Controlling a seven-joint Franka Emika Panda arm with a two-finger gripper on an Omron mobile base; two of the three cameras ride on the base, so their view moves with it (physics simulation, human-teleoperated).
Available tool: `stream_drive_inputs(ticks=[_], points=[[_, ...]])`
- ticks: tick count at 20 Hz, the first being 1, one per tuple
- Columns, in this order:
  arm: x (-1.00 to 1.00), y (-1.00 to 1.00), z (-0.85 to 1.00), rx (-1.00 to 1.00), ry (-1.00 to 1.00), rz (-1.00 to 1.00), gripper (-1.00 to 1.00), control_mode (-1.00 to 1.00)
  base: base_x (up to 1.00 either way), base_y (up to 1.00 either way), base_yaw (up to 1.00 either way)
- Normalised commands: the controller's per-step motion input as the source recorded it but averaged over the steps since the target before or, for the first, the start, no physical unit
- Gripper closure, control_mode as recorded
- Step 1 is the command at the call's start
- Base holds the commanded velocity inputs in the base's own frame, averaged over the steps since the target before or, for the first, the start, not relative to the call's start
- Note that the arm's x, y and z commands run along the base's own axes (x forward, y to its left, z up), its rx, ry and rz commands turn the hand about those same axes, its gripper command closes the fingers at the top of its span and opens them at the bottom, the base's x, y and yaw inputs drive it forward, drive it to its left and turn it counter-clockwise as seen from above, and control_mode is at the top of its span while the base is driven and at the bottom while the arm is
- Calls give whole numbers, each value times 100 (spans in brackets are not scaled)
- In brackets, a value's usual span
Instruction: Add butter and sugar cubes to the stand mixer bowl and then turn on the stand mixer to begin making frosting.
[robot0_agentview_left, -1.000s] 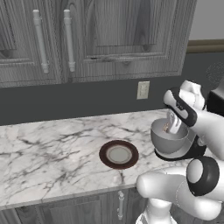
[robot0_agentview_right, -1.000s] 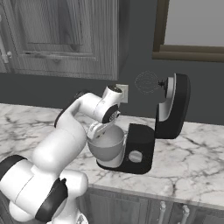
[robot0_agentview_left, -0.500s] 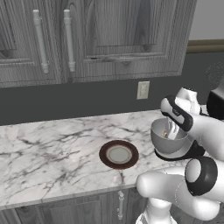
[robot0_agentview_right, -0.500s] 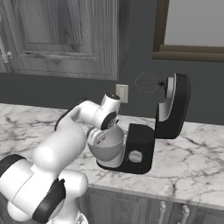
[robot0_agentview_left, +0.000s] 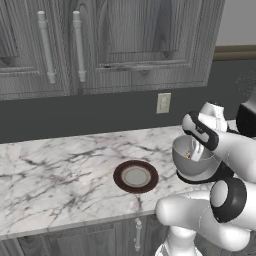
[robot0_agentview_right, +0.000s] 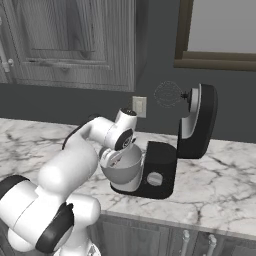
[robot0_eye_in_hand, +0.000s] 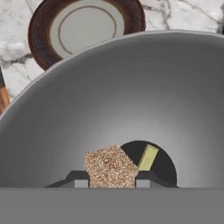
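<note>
The butter (robot0_eye_in_hand: 148, 158) already lies at the bottom of the stand mixer bowl (robot0_eye_in_hand: 131, 87), a small yellow pat on the dark centre. The tool (robot0_eye_in_hand: 109, 183) hangs inside the bowl's mouth, its fingertips pinching the sugar cubes (robot0_eye_in_hand: 110, 167), a speckled tan block between them, probably not yet let go, though the view from the hand is too tight to be sure. The brown plate (robot0_agentview_left: 135, 176) on the marble tabletop (robot0_agentview_left: 60, 175) sits bare. What is left: dropping the sugar, pulling the arm clear, then switching on the stand mixer (robot0_agentview_right: 192, 135), whose head is tilted back with its whisk (robot0_agentview_right: 167, 93) raised.
</note>
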Motion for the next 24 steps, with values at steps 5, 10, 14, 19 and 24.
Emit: stream_drive_inputs(ticks=[5, 10, 14, 19, 24], points=[[3, 0, -23, -1, 1, 0, -100, -100, 0, 0, 0], [-4, 0, -4, 0, 0, 0, -100, -100, 0, 0, 0], [-28, 3, 20, 0, -2, 0, -100, -100, 0, 0, 0], [-35, 0, 50, 0, -9, 0, -100, -100, 0, 0, 0], [-55, -9, 34, 4, -3, 0, -100, -100, 0, 0, 0]])
